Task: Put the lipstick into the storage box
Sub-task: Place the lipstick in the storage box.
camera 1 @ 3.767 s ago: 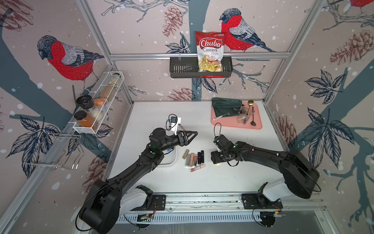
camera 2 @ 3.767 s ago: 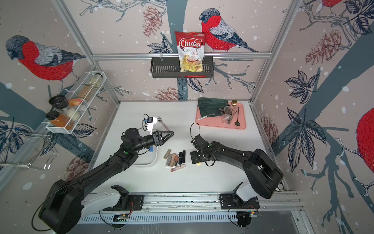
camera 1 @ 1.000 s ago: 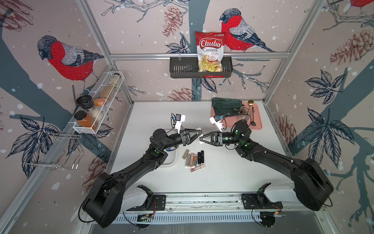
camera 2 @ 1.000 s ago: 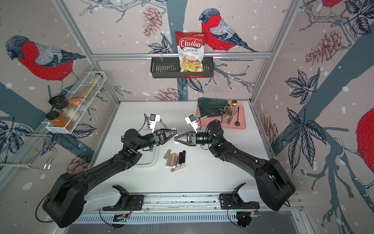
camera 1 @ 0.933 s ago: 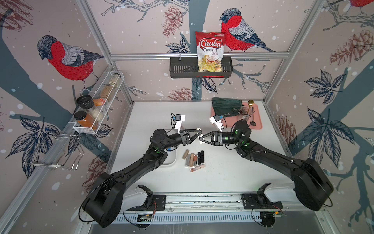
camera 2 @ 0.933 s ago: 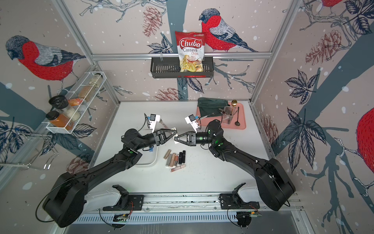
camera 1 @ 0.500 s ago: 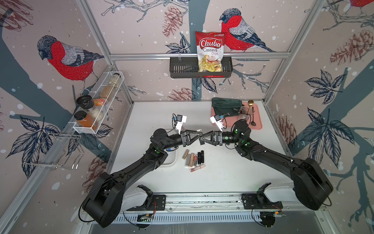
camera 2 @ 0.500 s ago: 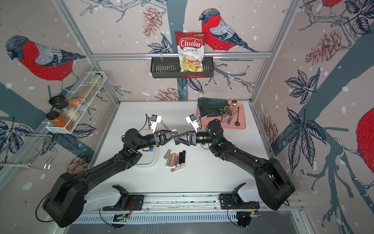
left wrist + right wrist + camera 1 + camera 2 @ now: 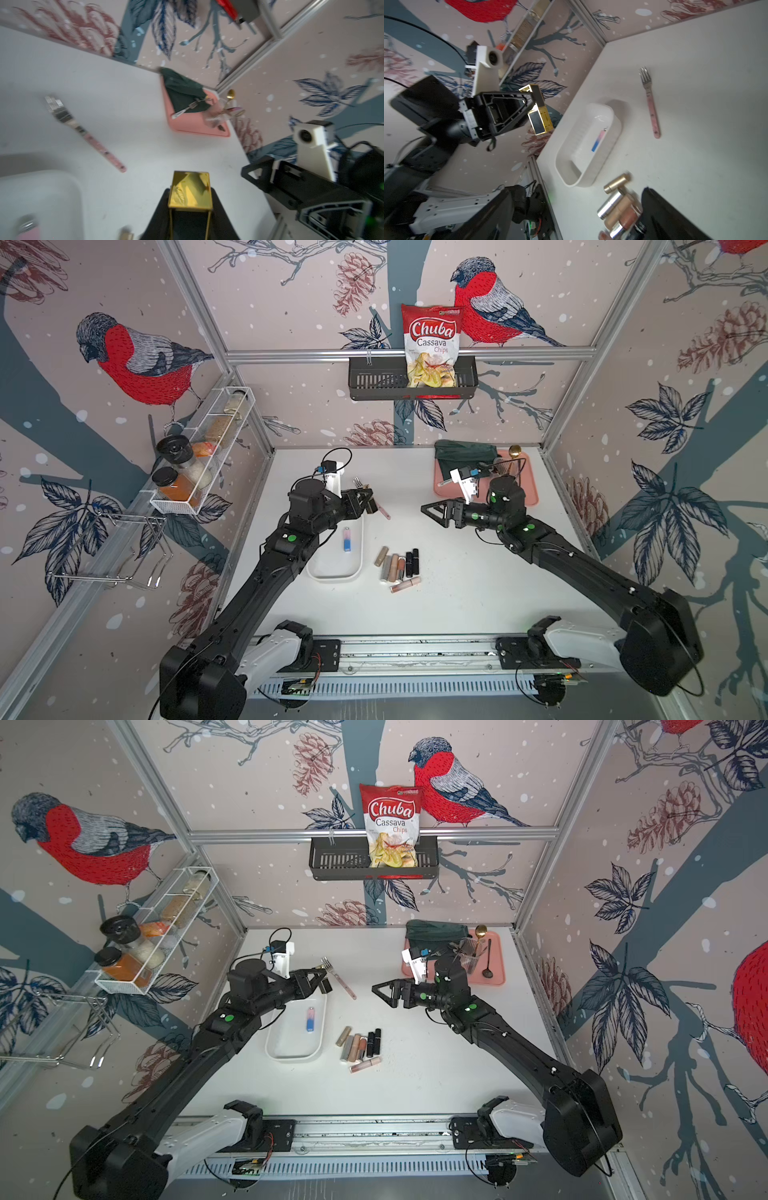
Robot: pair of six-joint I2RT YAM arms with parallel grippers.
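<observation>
Holding a square gold-and-black lipstick (image 9: 538, 112), the left gripper (image 9: 368, 502) hangs raised near the far end of the white storage box (image 9: 332, 562). Its fingers are clamped on the case, and the gold end sticks out past them in the left wrist view. Whether it is over the box or just past the rim cannot be told, though the left wrist view suggests bare table beneath it.

The right gripper (image 9: 432, 514) stands well apart with its fingers wide and nothing between them. The step in hand looks like the carry to the box, with the release not yet made.

A pink-and-blue tube (image 9: 347, 539) already lies in the box. A row of other lipsticks (image 9: 397, 564) waits on the table just beside it.

The next move probably calls for bringing the left gripper back over the open box and lowering it toward the floor. The fingers should part only once the case is inside the walls. The pink-handled fork (image 9: 338, 977) lies close by, so the approach should stay on the box side.
</observation>
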